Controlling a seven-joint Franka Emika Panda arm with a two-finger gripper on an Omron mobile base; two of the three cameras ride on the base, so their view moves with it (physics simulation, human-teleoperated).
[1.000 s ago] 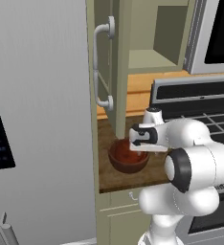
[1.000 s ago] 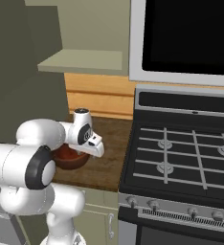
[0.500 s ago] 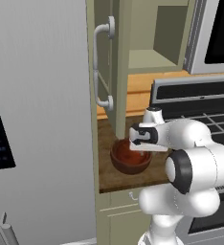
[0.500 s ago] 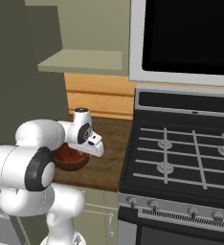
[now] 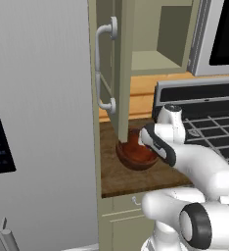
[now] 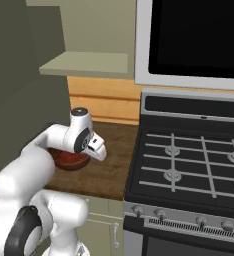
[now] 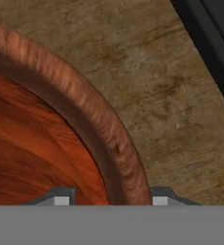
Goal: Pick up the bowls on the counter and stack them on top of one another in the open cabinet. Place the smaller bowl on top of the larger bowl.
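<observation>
- Larger bowl: is held just off the counter, just below the lower edge of the open cabinet door and beside the stove. In the right base view a good part of it shows, under the forearm.
- Fingers: in the hand view one tip stands inside the bowl's thick rim and the other outside it, over bare counter. The rim wall runs between them, so the fingers straddle the stove-side edge of the bowl. I judge them clamped on that rim, held half apart by its thickness; the contact faces themselves are hidden at the bottom of the view.
- Key relation: the bowl's body lies wholly to one side of the fingers, toward the cabinet door; the grip is on the edge, not the centre. The lift therefore hangs the bowl off-centre and it may tilt.
- Direction of travel: the cabinet shelf is above and behind the bowl, and the door edge stands just over the bowl's far side. The judged risk is a knock against that door on the way up.
- Smaller bowl: not identified here.
</observation>
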